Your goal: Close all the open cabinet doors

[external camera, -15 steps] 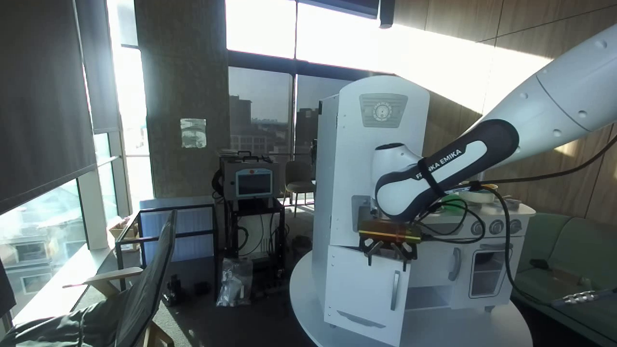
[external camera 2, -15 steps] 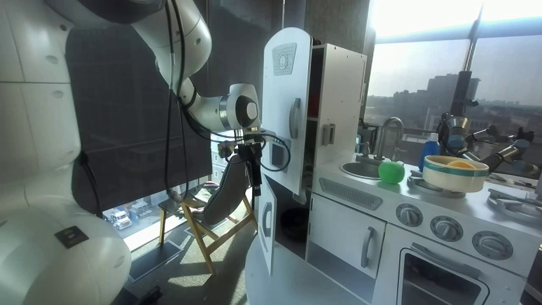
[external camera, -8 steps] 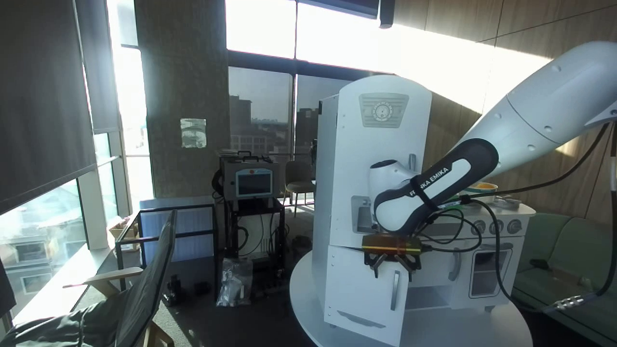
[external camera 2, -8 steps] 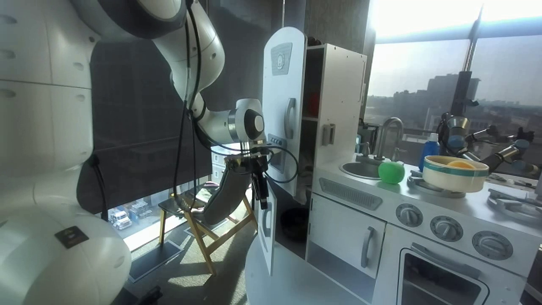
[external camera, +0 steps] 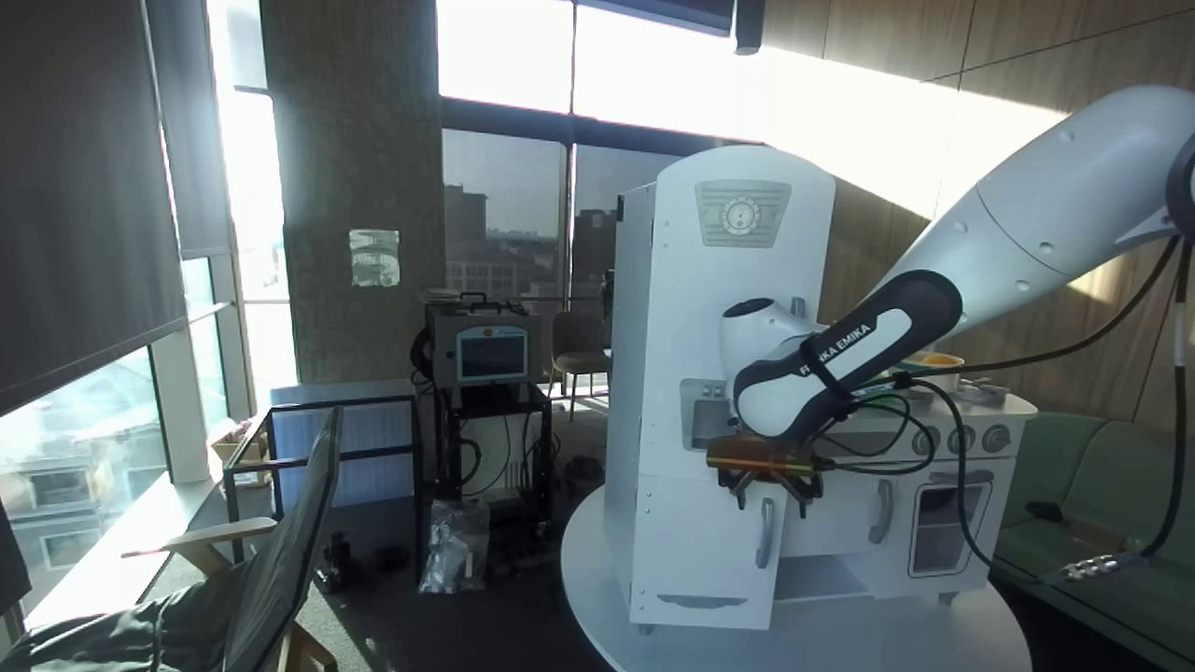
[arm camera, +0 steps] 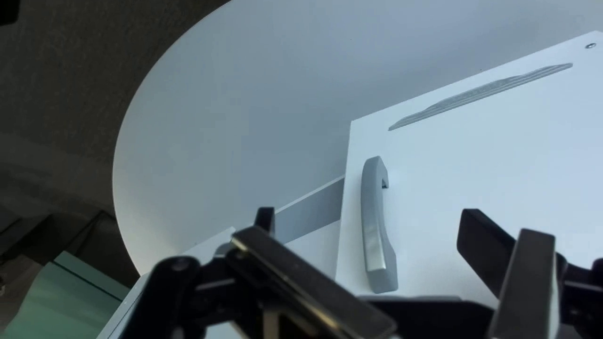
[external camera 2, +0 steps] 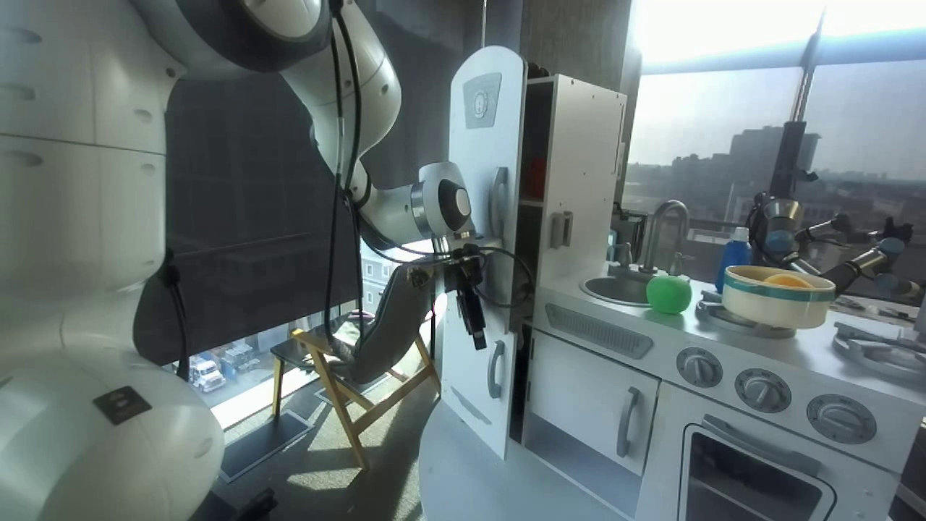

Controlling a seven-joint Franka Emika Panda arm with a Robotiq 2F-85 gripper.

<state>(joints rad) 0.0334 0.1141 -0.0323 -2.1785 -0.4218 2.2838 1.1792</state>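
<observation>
The lower fridge door (external camera: 695, 551) is white with a grey handle (arm camera: 377, 226). It stands ajar, with a dark gap along its handle edge in an exterior view (external camera 2: 470, 391). The tall upper fridge door (external camera 2: 477, 155) with an arched top is open, the dark shelves showing behind it; it also shows in an exterior view (external camera: 728, 289). My gripper (external camera: 773, 509) is open and empty in front of the lower door's top part. In the wrist view the fingers (arm camera: 370, 219) are spread either side of the handle. Whether the gripper touches the door cannot be told.
The toy kitchen's middle cabinet door (external camera 2: 589, 391) and oven door (external camera 2: 756, 470) look shut. The counter holds a sink (external camera 2: 615, 291), a green ball-like object (external camera 2: 668, 294) and a cream pot (external camera 2: 778, 304). A round white table (arm camera: 202, 117) carries the unit. A chair (external camera 2: 391, 325) stands beside it.
The lower door has swung in toward the cabinet, hiding the dark bowl inside. My gripper went down, then up a little and toward the cabinet. The upper door shifted slightly.
</observation>
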